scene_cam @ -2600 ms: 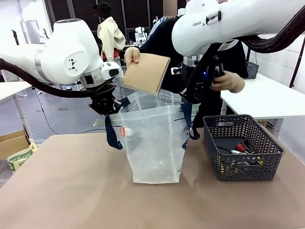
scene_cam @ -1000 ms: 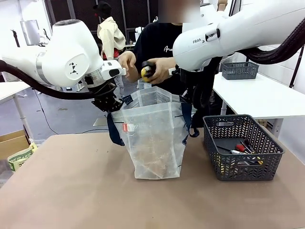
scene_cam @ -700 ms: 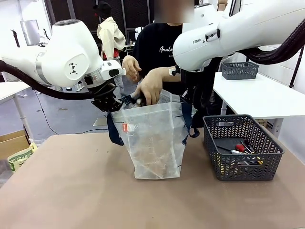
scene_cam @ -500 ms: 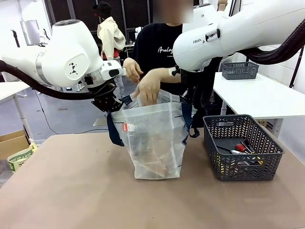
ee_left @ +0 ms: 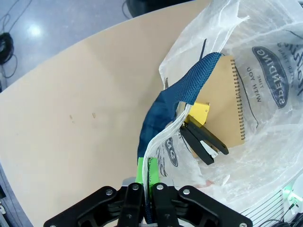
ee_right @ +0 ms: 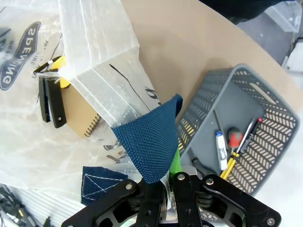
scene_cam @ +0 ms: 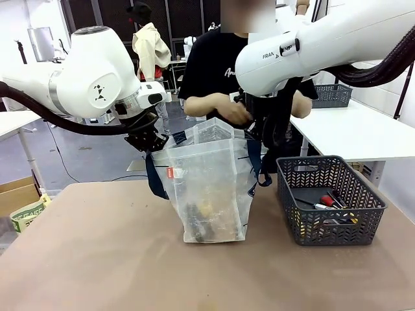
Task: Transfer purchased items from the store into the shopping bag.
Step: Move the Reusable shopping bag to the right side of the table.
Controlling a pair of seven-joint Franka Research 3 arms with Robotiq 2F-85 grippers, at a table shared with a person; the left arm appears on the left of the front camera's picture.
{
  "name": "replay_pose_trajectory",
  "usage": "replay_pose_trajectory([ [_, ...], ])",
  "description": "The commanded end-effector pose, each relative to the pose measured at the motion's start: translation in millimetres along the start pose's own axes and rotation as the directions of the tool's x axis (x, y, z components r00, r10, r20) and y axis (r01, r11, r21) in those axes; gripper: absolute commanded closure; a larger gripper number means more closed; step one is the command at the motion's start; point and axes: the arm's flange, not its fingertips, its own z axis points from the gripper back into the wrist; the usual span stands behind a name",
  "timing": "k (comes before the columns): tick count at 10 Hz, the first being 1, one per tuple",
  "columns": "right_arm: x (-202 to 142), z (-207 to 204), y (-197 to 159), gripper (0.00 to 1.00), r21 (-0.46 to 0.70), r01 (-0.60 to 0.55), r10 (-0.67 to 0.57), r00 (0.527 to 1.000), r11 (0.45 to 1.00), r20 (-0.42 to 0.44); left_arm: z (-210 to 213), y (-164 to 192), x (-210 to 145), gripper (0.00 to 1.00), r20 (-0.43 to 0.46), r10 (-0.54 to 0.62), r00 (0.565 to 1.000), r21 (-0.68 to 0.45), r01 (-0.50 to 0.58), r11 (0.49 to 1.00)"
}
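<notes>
**Front view.** Your left gripper (scene_cam: 148,141), centre-left, and your right gripper (scene_cam: 258,133), centre-right, each pinch a navy strap on opposite sides of the shopping bag (scene_cam: 207,181). Pulled apart like this, they hold the mouth wide so goods can drop straight in. The bag stands mid-frame on the table (scene_cam: 91,259). The purchased items (scene_cam: 204,220) lie at its bottom, dark and yellow through the plastic. The person's hand (scene_cam: 237,115) is just above the mouth, upper centre; I cannot tell whether it holds anything. The mesh basket (scene_cam: 311,230) sits at the right, near the bag but apart from it.

**Left wrist view.** At bottom centre your gripper (ee_left: 145,163) is clamped on the left strap (ee_left: 175,101) together with the bag's edge. Inside, at the right, a black stapler (ee_left: 204,138) and a yellow pack (ee_left: 199,112) lie on a spiral notebook (ee_left: 229,94).

**Right wrist view.** At bottom centre your gripper (ee_right: 170,163) is clamped on the right strap (ee_right: 147,142). The basket, upper right, holds a red-handled screwdriver (ee_right: 233,137).

**Judgement.** If you slacken either grip, the mouth will likely sag shut.
</notes>
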Motion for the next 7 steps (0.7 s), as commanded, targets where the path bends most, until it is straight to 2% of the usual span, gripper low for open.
replay_pose_trajectory([
  [1, -0.1, -0.5, 0.1, 1.0, 0.0, 0.0, 0.0, 1.0, 1.0, 0.0, -0.2, 0.4, -0.2, 1.0, 0.001, 0.004, 1.0, 0.001, -0.004, 1.0],
  [7, -0.1, -0.5, 0.1, 1.0, 0.0, 0.0, 0.0, 1.0, 1.0, 0.0, -0.2, 0.4, -0.2, 1.0, 0.001, 0.004, 1.0, 0.001, -0.004, 1.0],
])
